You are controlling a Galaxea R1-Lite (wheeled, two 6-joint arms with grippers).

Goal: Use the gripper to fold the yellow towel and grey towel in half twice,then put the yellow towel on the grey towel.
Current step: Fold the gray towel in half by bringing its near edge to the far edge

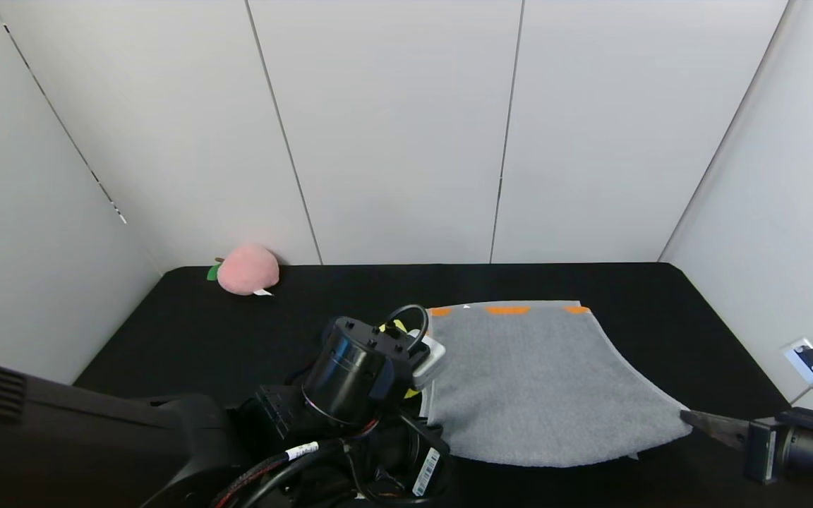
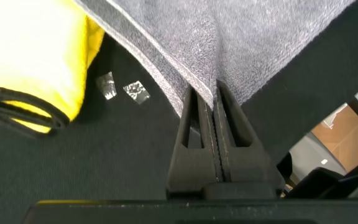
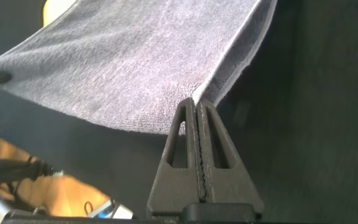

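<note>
Two grippers are clamped on one cloth right now, and that cloth is the grey towel (image 1: 540, 384), spread over the right half of the black tabletop (image 1: 188, 331). It's a fuzzy terry weave, roughly rectangular, with orange marks along a paler band at its far edge and its near edge curving across the front. The left gripper (image 2: 215, 102) has its two ridged black fingers pressed together on the towel's near-left corner; the fabric bunches into a fold right where the tips bite. Over on the other side, the right gripper (image 3: 195, 109) pinches the near-right corner the same way, jaws closed flat on the hem, the cloth sloping down away from the tips in a smooth sheet. From the head camera that right gripper shows as a dark wedge meeting the towel's corner at the right edge of the table.

The yellow towel (image 2: 36, 56) lies just beside the grey one on its left, soft and bright, folded thick with a thin black trim at its rim; in the head view only slivers peek out behind the left arm. A pink plush peach (image 1: 247, 269) with a green leaf sits well apart at the far left corner, by the white wall
</note>
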